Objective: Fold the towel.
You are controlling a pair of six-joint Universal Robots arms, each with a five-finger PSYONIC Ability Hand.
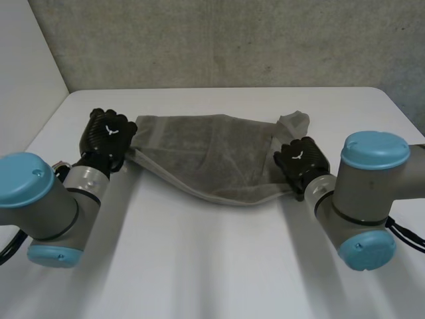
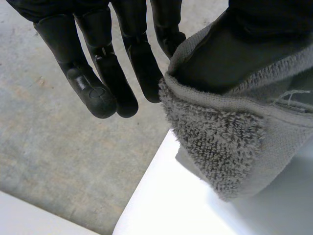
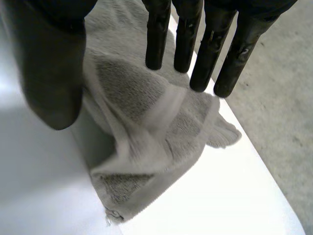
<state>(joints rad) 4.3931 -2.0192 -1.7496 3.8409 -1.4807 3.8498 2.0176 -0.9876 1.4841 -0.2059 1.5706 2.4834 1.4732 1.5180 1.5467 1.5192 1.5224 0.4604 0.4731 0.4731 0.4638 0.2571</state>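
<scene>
While the grey towel [image 1: 206,156] lies spread across the far half of the white desk [image 1: 219,259] in the head view, sagging towards the robot along its near edge, the left hand [image 1: 108,136] sits at the cloth's left end and the right hand [image 1: 302,159] at its right end. A loose corner of towel sticks up just beyond the right hand. A grey concrete wall [image 1: 232,40] stands behind the desk.

From the left wrist, the left hand's fingers [image 2: 98,73] hang straight and loose, clear of the cloth except for one that comes just beside its hem. The towel's corner [image 2: 220,137] is draped round the thumb [image 2: 234,54] and drops to the desk [image 2: 176,205]. Nothing is pinched, so this hand is released.

From the right wrist, the right hand's fingers [image 3: 205,54] point down straight and apart, with the thumb [image 3: 49,63] held wide of them. The bunched, folded-over end of the towel [image 3: 146,127] lies on the desk [image 3: 220,196] below the palm, near the desk's edge. This hand too is released, grasping nothing.
</scene>
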